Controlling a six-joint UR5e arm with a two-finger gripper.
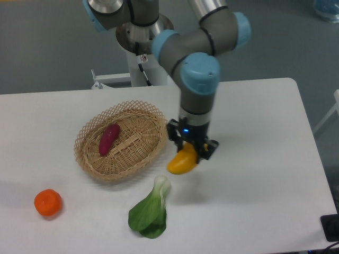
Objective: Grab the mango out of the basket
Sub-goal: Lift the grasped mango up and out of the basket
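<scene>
Yellow-orange mango (181, 161), tan lattice basket (121, 141), purple-red vegetable (108, 139), orange tangerine (48, 202), green bok choy (150, 209)

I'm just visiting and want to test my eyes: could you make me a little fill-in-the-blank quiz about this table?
1. The fingers grip the ____.
2. The basket holds one ____ vegetable.
3. The tangerine lies on the ____, outside the basket.
4. The leafy green lies nearest the table's ____ edge.

Missing words: mango; purple; table; front.
</scene>
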